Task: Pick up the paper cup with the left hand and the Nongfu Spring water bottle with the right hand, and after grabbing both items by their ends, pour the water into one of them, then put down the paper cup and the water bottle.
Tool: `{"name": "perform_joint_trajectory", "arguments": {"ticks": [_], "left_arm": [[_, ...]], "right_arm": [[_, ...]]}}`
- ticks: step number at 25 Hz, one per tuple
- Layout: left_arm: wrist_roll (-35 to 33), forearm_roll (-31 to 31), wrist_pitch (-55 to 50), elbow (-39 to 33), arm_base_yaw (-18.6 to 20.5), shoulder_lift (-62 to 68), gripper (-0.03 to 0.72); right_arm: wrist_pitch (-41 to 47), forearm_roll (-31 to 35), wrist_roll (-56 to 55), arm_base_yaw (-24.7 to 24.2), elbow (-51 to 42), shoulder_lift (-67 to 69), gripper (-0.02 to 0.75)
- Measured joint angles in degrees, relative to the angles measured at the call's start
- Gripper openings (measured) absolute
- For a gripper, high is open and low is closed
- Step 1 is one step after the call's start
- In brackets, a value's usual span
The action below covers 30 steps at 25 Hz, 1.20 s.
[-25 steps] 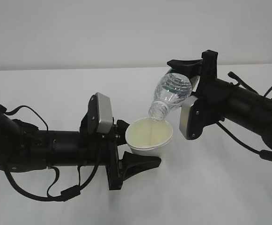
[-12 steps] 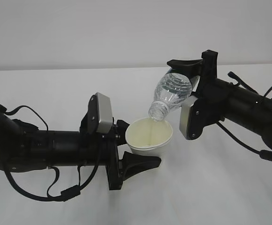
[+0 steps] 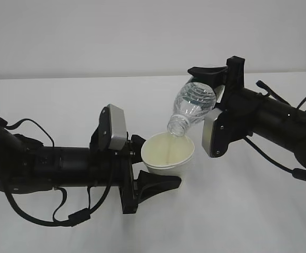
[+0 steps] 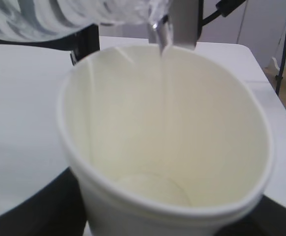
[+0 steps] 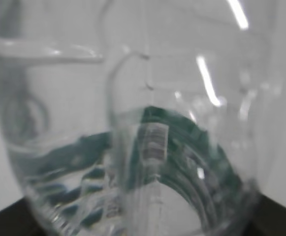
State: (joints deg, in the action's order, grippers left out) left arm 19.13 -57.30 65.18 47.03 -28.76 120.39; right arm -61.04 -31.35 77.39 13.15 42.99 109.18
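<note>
My left gripper (image 3: 154,162) is shut on the off-white paper cup (image 3: 168,153) and holds it upright just above the table. In the left wrist view the cup (image 4: 167,147) fills the frame, with black fingers (image 4: 19,216) at its sides. My right gripper (image 3: 205,97) is shut on the base end of the clear Nongfu Spring water bottle (image 3: 192,108). The bottle is tilted, with its mouth down over the cup's rim. A thin stream of water (image 4: 165,73) runs into the cup. The right wrist view looks through the bottle (image 5: 133,123) and its green label.
The white table (image 3: 237,211) stretches round both arms, and a plain pale wall (image 3: 142,31) stands behind it. The two black arms meet over the table's middle, with cables hanging under each.
</note>
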Motion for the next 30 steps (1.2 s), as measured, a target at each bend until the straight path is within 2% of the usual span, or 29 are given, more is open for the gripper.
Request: {"name": "perform_joint_trajectory", "arguments": {"ticks": [30], "left_arm": [[0.00, -1.21, 0.00, 0.00, 0.00, 0.00, 0.480]], "right_arm": [[-0.25, 0.00, 0.24, 0.00, 0.00, 0.00, 0.483]]}}
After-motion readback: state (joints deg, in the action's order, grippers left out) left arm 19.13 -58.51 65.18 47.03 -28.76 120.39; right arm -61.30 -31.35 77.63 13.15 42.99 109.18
